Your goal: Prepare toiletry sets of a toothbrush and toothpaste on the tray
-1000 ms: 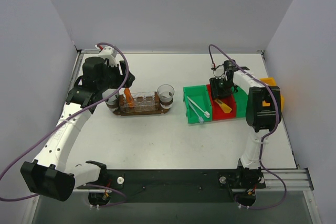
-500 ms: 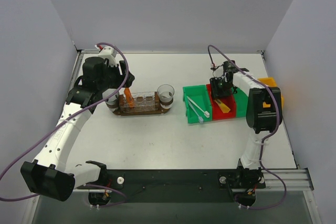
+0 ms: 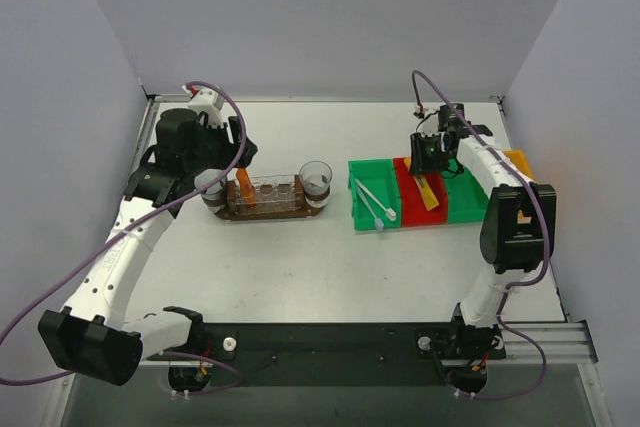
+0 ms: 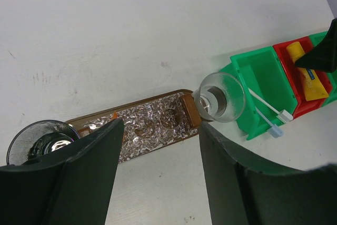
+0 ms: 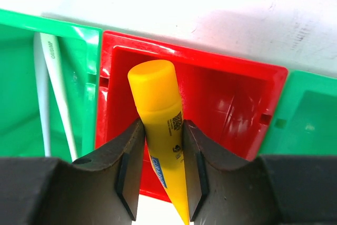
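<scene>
My right gripper (image 5: 163, 125) is shut on a yellow toothpaste tube (image 5: 155, 85) over the red bin (image 5: 231, 104), one pad pressed on each side of it. From above, the toothpaste tube (image 3: 431, 193) points toward me under the right gripper (image 3: 430, 159). Two white toothbrushes (image 3: 373, 204) lie in the green bin (image 3: 358, 175). The brown tray (image 3: 300, 213) holds an orange tube (image 3: 243, 185) near its left end. My left gripper (image 4: 160, 126) hangs open over the tray's (image 4: 189, 113) near edge, with nothing between its fingers.
Clear cups (image 3: 316, 178) (image 3: 211, 187) stand at both ends of the tray. A second green bin (image 3: 465, 199) and a yellow bin (image 3: 516, 159) sit right of the red one. Grey walls enclose the table on three sides.
The right jaws have closed onto the toothpaste tube, and the right arm has swung a little right and back. The left arm has not moved.
</scene>
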Controlling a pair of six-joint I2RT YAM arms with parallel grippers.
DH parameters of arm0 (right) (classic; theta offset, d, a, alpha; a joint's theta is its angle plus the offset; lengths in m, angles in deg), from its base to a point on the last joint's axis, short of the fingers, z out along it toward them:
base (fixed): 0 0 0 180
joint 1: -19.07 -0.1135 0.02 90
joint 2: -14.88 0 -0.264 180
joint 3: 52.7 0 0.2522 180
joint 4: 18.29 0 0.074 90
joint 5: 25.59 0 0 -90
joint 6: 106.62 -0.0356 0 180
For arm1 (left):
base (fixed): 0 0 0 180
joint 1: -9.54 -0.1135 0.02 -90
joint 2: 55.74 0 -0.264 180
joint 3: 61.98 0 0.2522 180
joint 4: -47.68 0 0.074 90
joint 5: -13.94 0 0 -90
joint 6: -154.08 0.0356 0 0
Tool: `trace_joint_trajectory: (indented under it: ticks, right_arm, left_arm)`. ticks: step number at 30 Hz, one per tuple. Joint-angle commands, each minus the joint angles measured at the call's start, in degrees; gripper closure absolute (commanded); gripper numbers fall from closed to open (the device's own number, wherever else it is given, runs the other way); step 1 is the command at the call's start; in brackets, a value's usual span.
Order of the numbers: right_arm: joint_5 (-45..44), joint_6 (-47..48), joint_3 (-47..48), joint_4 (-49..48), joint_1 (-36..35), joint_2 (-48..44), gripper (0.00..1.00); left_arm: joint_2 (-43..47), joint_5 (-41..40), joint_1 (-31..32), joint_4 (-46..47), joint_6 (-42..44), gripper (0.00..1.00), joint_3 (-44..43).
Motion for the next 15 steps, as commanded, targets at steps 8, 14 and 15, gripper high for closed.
trace_joint_trajectory:
  ticks: [8, 14, 15]
  right_arm:
    - [1.5, -3.5, -1.4, 0.5, 1.3, -11.4, 1.0]
    - [4.2, -8.9, 0.0, -0.1, 1.2, -19.4, 1.0]
    - [5.7, -9.7, 0.2, -0.3, 1.0, -20.5, 1.0]
  left_arm:
    - [2.1, 4.5, -0.4, 3.2, 0.0, 0.31, -3.4]
    - [1.7, 11.1, -0.2, 8.0, -3.8, 0.31, -4.5]
    - [1.6, 12.2, -0.3, 9.6, -4.4, 0.31, -4.5]
